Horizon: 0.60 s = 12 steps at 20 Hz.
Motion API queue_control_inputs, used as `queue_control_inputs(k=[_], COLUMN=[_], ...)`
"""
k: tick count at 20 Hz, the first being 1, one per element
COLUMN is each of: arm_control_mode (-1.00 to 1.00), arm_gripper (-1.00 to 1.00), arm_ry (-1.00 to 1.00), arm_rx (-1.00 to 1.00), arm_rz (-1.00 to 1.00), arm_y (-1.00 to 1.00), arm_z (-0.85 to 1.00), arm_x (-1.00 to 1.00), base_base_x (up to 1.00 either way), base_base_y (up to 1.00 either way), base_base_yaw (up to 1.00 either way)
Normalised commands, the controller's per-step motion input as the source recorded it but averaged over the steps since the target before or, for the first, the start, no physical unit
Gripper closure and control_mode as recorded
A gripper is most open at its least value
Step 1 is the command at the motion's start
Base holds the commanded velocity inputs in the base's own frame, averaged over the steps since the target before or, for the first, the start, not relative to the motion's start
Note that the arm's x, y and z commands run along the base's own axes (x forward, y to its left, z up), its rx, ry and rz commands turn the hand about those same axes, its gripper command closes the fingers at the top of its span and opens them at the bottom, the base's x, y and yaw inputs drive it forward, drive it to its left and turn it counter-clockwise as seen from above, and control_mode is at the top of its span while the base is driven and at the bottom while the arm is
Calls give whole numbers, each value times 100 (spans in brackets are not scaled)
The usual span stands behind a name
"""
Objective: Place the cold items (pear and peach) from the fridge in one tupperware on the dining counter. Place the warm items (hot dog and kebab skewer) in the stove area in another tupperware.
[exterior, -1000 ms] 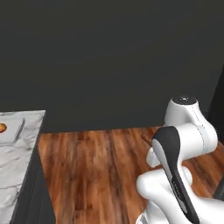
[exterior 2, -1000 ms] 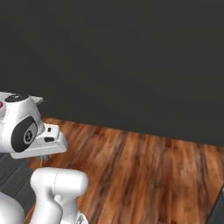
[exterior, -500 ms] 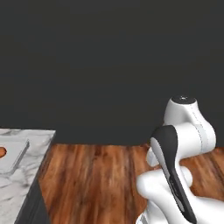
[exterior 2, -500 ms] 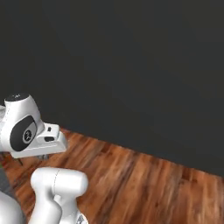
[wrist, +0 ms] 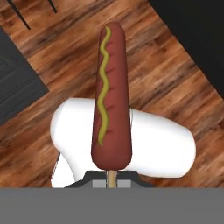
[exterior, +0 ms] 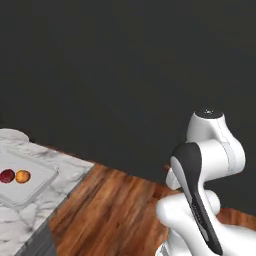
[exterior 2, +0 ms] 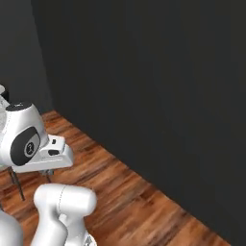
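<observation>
I see a dark wall [exterior: 125,75] ahead and wood floor [exterior 2: 139,202] under the arm. At the left of the left base view sits the marble desk [exterior: 60,185], carrying a clear tupperware [exterior: 42,182] with two fruits in it, one dark red [exterior: 7,176], one orange [exterior: 22,176]. My gripper [wrist: 112,178] is clamped on the stick of the hot dog [wrist: 109,96], which stands up over the floor, mustard facing the camera
</observation>
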Motion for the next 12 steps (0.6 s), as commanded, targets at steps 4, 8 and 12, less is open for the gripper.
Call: queue_control_inputs(k=[4, 8, 12], arm_control_mode=[100, 100, 100], arm_gripper=[100, 100, 100], arm_ry=[0, 0, 0], arm_rx=[0, 0, 0], arm_rz=[0, 0, 0], arm_y=[0, 0, 0], arm_z=[0, 0, 0], arm_x=[0, 0, 0], base_base_x=[100, 100, 100], base_base_y=[-14, -22, -76], base_base_yaw=[68, 70, 54])
